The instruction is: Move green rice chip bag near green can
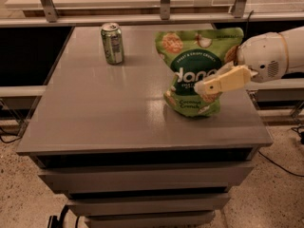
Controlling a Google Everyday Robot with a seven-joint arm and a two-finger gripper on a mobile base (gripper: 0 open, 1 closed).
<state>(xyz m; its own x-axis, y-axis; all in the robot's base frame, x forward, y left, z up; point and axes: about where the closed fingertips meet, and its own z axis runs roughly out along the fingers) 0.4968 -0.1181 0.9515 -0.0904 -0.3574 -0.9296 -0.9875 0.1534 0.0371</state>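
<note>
The green rice chip bag [190,61] stands upright on the right half of the grey table [109,108], light green with a dark green circle and white lettering. The green can [112,43] stands upright at the back left of the table, well apart from the bag. My gripper [211,83] reaches in from the right on a white arm [268,56]. It lies across the front right of the bag at mid-height and covers part of the lettering.
The table top ends close to the bag on the right and front. A shelf rail with metal posts [164,1] runs behind the table. Drawers [142,179] sit below the table top, over a speckled floor.
</note>
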